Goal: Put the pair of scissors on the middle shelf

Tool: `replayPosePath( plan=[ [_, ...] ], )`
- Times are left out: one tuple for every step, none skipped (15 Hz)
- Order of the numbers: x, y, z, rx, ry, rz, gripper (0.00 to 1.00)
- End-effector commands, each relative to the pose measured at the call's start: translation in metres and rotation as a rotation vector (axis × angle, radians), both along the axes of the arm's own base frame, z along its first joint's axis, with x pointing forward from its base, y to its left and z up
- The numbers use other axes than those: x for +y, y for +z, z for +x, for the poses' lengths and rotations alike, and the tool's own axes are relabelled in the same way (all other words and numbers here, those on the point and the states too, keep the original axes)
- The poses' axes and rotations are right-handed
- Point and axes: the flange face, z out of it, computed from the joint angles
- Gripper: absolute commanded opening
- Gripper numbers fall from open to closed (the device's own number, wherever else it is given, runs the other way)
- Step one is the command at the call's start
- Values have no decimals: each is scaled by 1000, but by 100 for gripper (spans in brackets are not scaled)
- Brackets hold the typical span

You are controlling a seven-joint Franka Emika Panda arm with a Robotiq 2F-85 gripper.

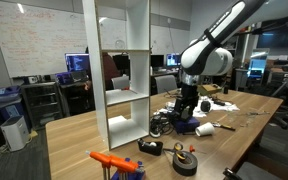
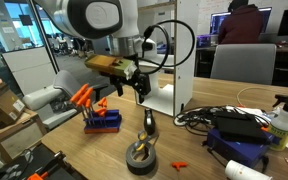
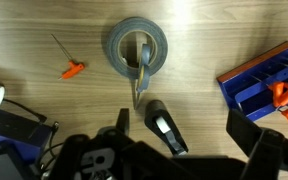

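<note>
One pair of scissors (image 3: 141, 70) on table (image 3: 44, 30): handles resting in one tape roll (image 3: 112, 45), blades pointing out. One gripper (image 2: 139, 92) above it, jaws wide apart, holding nothing. One orange screwdriver (image 3: 72, 69) at roll's 9 o'clock. Middle shelf (image 1: 130, 95) well apart from scissors.

White middle shelf (image 1: 129, 96), grey tape roll (image 3: 112, 45)

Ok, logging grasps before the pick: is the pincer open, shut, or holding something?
Pincer: open, holding nothing; the scissors rest in the tape roll.
</note>
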Motion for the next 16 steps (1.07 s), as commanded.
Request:
replayPosePath(
  plan=[
    [-4, -25, 22, -15, -61, 18, 100],
    [-6, -34, 25, -12, -74, 24, 100],
    [-7, -43, 27, -7, -85, 29, 100],
    [-9, -51, 29, -5, -98, 34, 100],
    [-10, -60, 30, 0, -109, 40, 100],
    [-12, -68, 32, 3, -121, 47, 100],
    [-12, -76, 32, 9, -128, 53, 100],
    [-13, -83, 34, 13, -134, 61, 100],
    [-14, -89, 34, 16, -139, 71, 100],
    [-14, -95, 33, 18, -145, 84, 100],
    [-15, -101, 33, 20, -148, 96, 100],
    [-15, -108, 32, 24, -153, 106, 100],
    [-15, -114, 30, 30, -154, 119, 100],
    [-16, -121, 29, 33, -157, 126, 100],
    [-15, -128, 27, 40, -158, 137, 100],
    [-15, -135, 26, 47, -159, 146, 100]
  ],
)
